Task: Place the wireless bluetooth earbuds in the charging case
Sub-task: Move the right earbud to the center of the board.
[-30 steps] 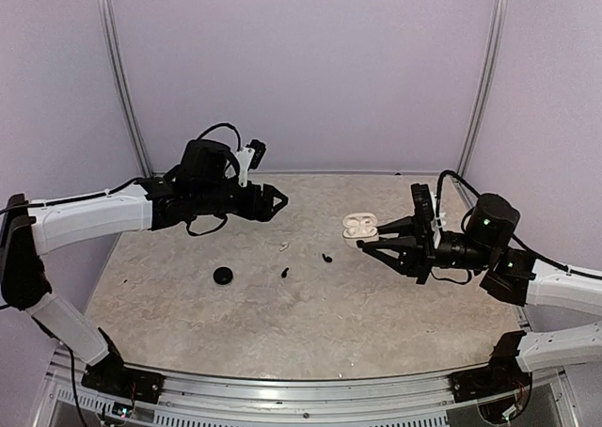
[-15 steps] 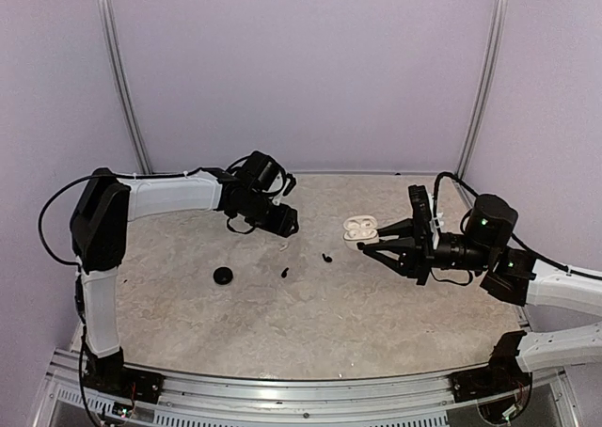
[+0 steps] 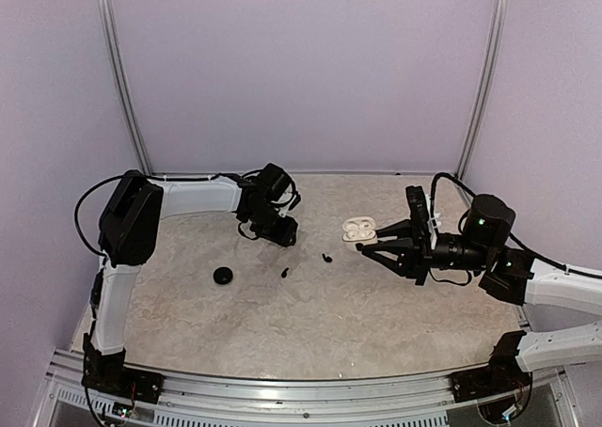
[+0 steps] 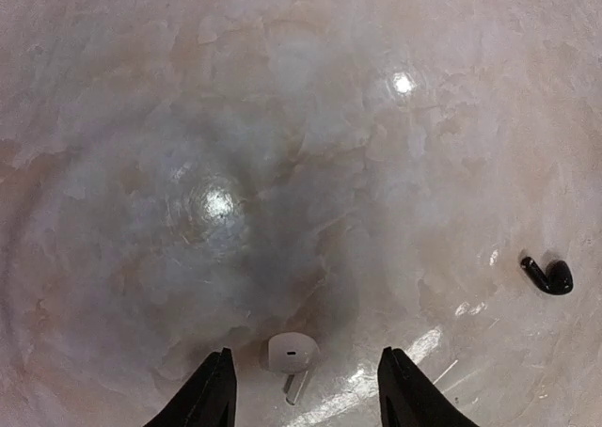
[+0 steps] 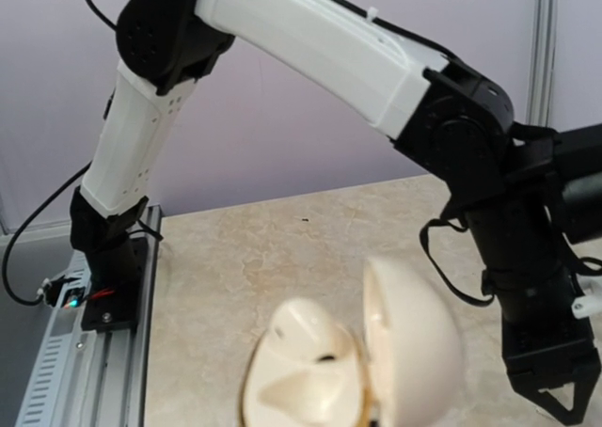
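Observation:
A white earbud (image 4: 292, 355) lies on the marble table, stem toward the camera. My left gripper (image 4: 306, 389) points down at a slant over it, open, one black fingertip (image 4: 213, 387) on each side and neither touching it. In the top view the left gripper (image 3: 284, 237) hides that earbud. A black earbud (image 4: 549, 276) lies to the right. My right gripper (image 3: 363, 244) is shut on the white charging case (image 3: 358, 228), held above the table with its lid open. The right wrist view shows the charging case (image 5: 320, 371) close up, one white earbud seated in it.
A round black case (image 3: 224, 276) sits left of centre on the table (image 3: 310, 333). Two black earbuds (image 3: 285, 273) (image 3: 326, 257) lie between the arms. The left arm's white link (image 5: 320, 41) crosses the right wrist view. Purple walls stand behind and beside the table.
The left arm has swung right and come down over the white earbud, and its jaws have narrowed. The right arm with the case has stayed put.

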`<act>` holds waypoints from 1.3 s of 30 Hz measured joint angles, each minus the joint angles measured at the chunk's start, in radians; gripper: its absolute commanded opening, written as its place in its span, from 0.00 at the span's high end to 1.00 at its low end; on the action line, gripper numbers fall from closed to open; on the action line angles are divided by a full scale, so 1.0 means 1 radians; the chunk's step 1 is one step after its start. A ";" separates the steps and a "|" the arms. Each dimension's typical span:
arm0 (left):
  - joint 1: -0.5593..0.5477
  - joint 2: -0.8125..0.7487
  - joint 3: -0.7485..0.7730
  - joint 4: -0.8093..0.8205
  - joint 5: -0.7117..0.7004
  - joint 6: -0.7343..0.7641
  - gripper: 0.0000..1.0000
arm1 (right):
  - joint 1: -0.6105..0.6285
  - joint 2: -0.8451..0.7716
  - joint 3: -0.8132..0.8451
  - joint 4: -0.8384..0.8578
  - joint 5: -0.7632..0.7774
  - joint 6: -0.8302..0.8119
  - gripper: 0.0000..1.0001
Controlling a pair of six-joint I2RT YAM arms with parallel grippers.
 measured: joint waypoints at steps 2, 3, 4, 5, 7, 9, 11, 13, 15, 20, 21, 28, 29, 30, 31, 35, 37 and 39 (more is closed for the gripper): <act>0.000 0.016 0.014 -0.004 0.001 0.006 0.54 | 0.000 0.001 0.000 0.000 0.000 0.002 1.00; 0.000 0.024 0.021 -0.005 0.001 0.008 0.55 | 0.000 0.001 0.000 0.000 0.000 0.002 1.00; 0.000 0.029 0.025 -0.005 0.001 0.010 0.56 | 0.000 0.001 0.000 0.000 0.000 0.002 1.00; 0.000 0.037 0.031 -0.008 0.001 0.012 0.58 | 0.000 0.001 0.000 0.000 0.000 0.003 1.00; 0.000 0.052 0.040 -0.008 0.003 0.014 0.61 | 0.000 0.001 0.000 0.000 0.000 0.003 1.00; 0.000 0.064 0.043 -0.011 0.003 0.017 0.64 | 0.000 0.001 0.000 0.000 0.000 0.003 1.00; 0.000 0.064 0.048 -0.016 0.003 0.018 0.68 | 0.000 0.001 0.000 0.000 0.000 0.003 1.00; 0.000 0.064 0.048 -0.019 0.000 0.018 0.74 | -0.001 0.001 0.000 0.000 0.000 0.003 1.00; 0.000 0.064 0.047 -0.025 -0.008 0.018 0.81 | -0.001 0.001 0.000 0.000 0.000 0.003 1.00; -0.003 0.037 -0.006 0.004 -0.020 0.018 0.85 | -0.001 0.001 0.000 0.000 -0.001 0.003 1.00; -0.005 0.023 -0.029 0.007 -0.024 0.018 0.86 | -0.001 0.001 0.000 0.000 -0.001 0.002 1.00; -0.037 -0.121 -0.236 -0.006 -0.042 0.006 0.88 | -0.001 0.006 0.000 0.001 -0.007 0.002 1.00; -0.044 -0.140 -0.261 -0.013 -0.042 0.003 0.88 | -0.001 0.008 0.000 0.001 -0.008 0.003 1.00; -0.053 -0.161 -0.290 -0.019 -0.041 -0.003 0.88 | -0.001 0.010 0.000 0.001 -0.008 0.002 1.00; -0.063 -0.182 -0.317 -0.029 -0.037 -0.010 0.88 | -0.001 0.011 0.000 0.001 -0.009 0.002 1.00; -0.126 -0.266 -0.425 -0.074 -0.015 -0.037 0.88 | -0.001 0.013 0.000 0.002 -0.013 0.002 1.00; -0.168 -0.306 -0.477 -0.096 -0.004 -0.057 0.88 | -0.002 0.013 0.000 0.002 -0.015 0.003 1.00; -0.205 -0.343 -0.523 -0.114 0.011 -0.080 0.88 | -0.002 0.014 0.000 0.004 -0.018 0.003 1.00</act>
